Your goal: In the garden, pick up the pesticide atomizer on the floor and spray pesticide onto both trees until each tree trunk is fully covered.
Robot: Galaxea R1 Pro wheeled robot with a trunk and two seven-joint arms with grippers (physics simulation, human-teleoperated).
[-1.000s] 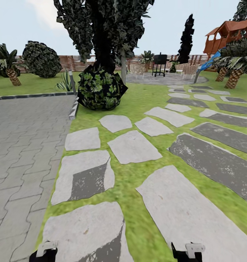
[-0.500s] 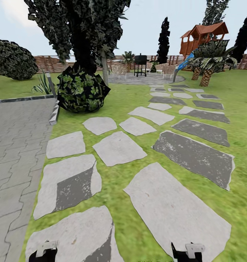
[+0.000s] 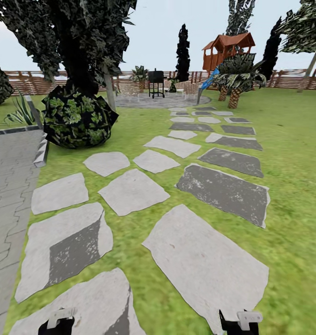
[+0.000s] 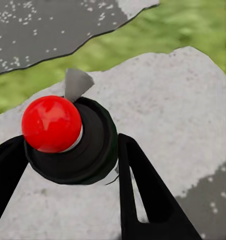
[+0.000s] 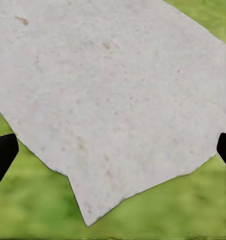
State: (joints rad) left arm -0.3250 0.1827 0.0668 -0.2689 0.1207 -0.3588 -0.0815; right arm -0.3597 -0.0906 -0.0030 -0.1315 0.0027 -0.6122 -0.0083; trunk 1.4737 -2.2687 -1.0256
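Left end effector [image 4: 68,165] clamps dark round-bodied atomizer with red ball cap [image 4: 68,137], above pale stepping stone [image 4: 157,125]. Right end effector [image 5: 113,150] spread wide, empty. Pickup done; spraying both thick trunks left. Wooden fence [image 3: 288,78] far beyond stepping stone.

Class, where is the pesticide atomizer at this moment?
In the left wrist view, the pesticide atomizer, red-capped, sits between the left claw's fingers, above a grey paving stone.
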